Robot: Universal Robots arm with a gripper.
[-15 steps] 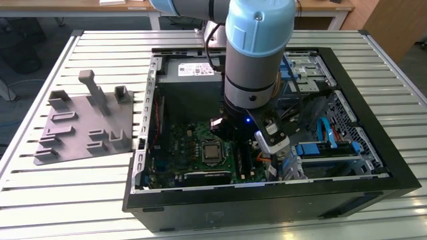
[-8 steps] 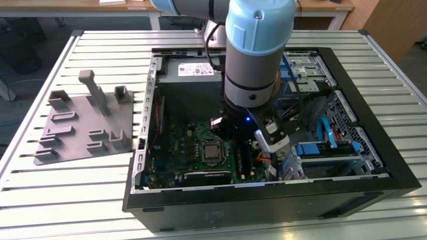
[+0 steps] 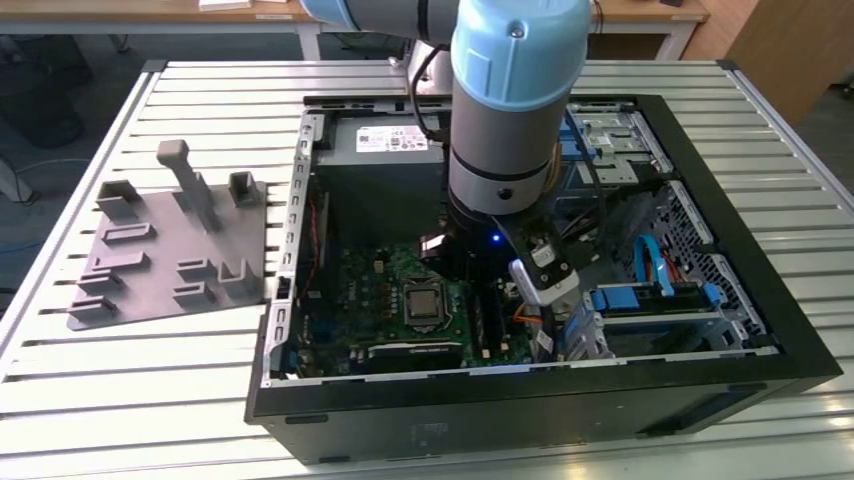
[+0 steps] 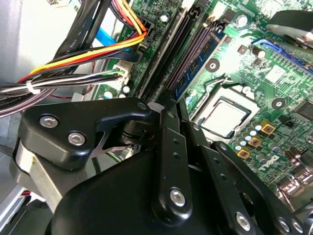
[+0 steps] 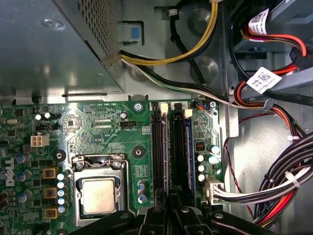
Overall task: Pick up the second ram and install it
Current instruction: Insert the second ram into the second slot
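Exterior view: An open black computer case lies flat on a slatted metal table. The grey and pale blue robot arm reaches straight down into it. Its gripper hangs low over the green motherboard, with the processor socket just beside it. Outside the case, well away from the gripper, a grey fixture plate with upright posts sits on the table.

Second wrist view: The black gripper takes up the near part of the picture. Long black memory slots run away from right in front of its tip. The silver processor lies to one side of the tip, and a bundle of orange, yellow, red and black cables to the other. The gripper is nearly closed, and most likely holds something.

First wrist view: The gripper points along the memory slots, which begin directly ahead of it. The processor is close on one side, and a white connector with cables is on the other. Beyond the far end of the slots sits the grey power supply. The second ram cannot be told apart from the slots here, so its exact place is unclear.
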